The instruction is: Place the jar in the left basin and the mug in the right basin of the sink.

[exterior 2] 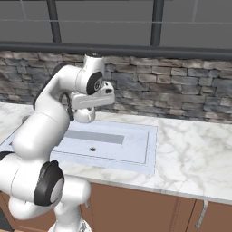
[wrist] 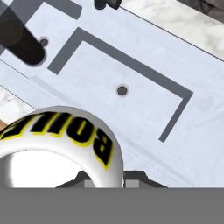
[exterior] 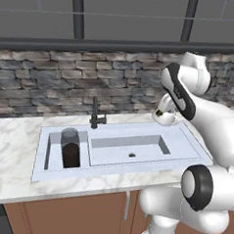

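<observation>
the gripper (wrist: 105, 177) was clamped on the rim of the white mug (wrist: 57, 140), held above the right basin (wrist: 127, 83) while the jar (exterior: 71, 148) stood in the left basin (exterior: 53, 154); the mug looked light, rigid, glazed-slippery, best pinched at its wall.

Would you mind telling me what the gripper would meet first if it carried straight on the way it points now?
Probably the floor of the right basin, near its drain; the gripper, shut on the mug, looks down onto it. Depth is unclear.
</observation>
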Tool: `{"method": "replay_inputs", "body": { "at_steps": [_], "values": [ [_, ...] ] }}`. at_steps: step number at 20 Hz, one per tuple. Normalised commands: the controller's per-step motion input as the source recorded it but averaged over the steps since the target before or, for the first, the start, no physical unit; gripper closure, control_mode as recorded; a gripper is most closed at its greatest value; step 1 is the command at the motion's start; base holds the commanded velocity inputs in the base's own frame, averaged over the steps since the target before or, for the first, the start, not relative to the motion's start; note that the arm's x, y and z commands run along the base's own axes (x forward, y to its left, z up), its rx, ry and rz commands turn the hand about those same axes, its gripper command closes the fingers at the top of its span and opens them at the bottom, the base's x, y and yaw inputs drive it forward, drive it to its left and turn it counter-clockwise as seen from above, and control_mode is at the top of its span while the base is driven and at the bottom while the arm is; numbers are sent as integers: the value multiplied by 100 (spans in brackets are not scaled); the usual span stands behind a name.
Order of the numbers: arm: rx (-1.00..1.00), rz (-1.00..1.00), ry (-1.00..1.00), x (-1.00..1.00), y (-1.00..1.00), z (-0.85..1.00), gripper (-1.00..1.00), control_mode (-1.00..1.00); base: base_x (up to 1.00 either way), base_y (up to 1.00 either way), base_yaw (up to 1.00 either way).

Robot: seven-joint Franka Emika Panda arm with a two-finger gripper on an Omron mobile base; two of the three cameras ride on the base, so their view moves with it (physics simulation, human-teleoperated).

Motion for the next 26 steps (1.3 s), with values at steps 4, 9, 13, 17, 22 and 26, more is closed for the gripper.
{"method": "replay_inputs", "body": {
  "at_steps": [4, 9, 13, 17, 22, 26],
  "values": [
    [-3, 0, 0, 16, 7, -23, 100, -100, 0, 0, 0],
    [-4, 0, 0, 17, 11, -27, 100, -100, 0, 0, 0],
    [-4, 0, 0, 16, 9, -29, 100, -100, 0, 0, 0],
    [-2, 0, 0, 16, 4, -28, 100, -100, 0, 0, 0],
    [0, 0, 0, 12, 0, -26, 100, -100, 0, 0, 0],
    [0, 0, 0, 9, 0, -25, 100, -100, 0, 0, 0]
  ]
}}
